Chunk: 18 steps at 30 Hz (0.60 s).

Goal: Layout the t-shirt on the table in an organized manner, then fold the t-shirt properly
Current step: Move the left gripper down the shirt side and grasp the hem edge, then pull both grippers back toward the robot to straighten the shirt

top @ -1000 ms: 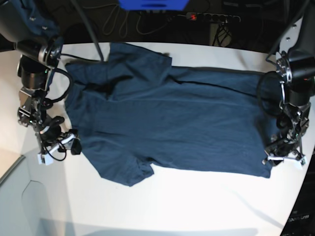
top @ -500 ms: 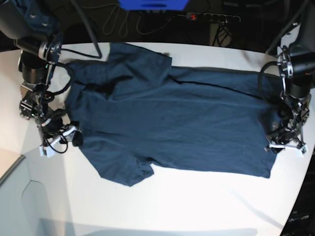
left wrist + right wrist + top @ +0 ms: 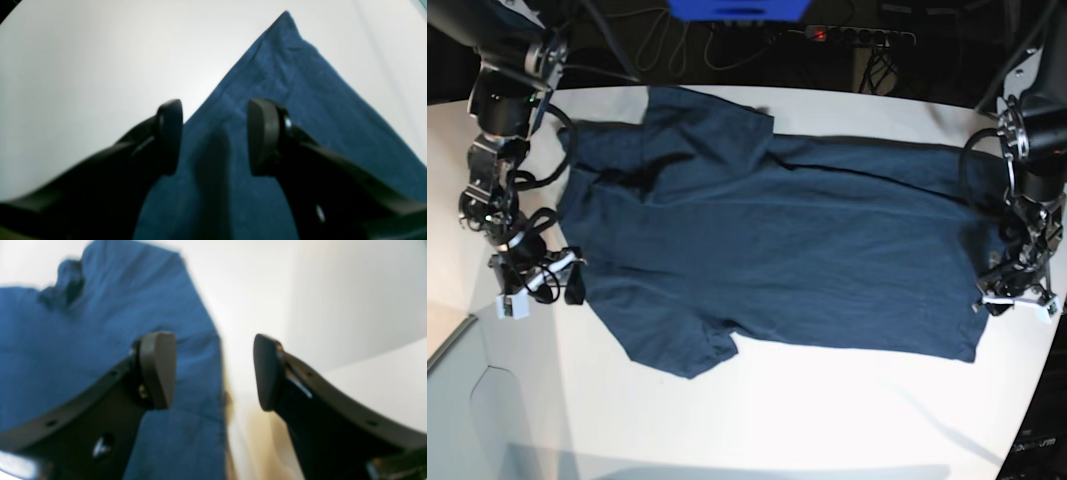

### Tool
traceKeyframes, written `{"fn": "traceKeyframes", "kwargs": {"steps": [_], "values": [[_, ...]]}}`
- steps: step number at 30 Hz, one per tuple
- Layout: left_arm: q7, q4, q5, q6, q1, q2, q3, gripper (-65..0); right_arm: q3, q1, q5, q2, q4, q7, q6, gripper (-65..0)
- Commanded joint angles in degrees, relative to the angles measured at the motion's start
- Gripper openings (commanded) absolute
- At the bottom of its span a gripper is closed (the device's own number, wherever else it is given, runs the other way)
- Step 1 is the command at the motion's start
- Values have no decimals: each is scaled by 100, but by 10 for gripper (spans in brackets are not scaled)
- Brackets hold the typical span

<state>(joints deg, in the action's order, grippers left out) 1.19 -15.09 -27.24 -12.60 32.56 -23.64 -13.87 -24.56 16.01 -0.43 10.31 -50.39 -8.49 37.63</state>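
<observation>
Base view shows the t-shirt (image 3: 777,250) spread lengthwise across the table (image 3: 827,420), sleeves toward one end, hem toward the other. The right gripper (image 3: 537,290) hovers beside the shoulder edge with jaws parted and empty; the left gripper (image 3: 1017,298) sits over the hem corner, likewise released, probably so each can pinch an end for the fold.

Bare table (image 3: 827,410) lies open along the near side of the t-shirt (image 3: 767,240); cables and a power strip (image 3: 857,36) crowd the far edge.
</observation>
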Motion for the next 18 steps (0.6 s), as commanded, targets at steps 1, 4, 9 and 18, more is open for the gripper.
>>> {"fn": "traceKeyframes", "kwargs": {"steps": [1,4,9,18], "values": [[-124,-60,-32,-19,160,-85,-15,-347,-19,135,38,73,85,54,13,-281],[-124,-51,-32,-19,160,-85,-15,-347,-19,452,38,161,595,62,4,-281],[-115,-51,-32,-19,160,-85,-7,-347,-19,830,38,222,1298,71,4,-281],[26,-614,-93,-72,-60,-137,-68,-351,-19,408,38,125,455,62,40,-285]]}}
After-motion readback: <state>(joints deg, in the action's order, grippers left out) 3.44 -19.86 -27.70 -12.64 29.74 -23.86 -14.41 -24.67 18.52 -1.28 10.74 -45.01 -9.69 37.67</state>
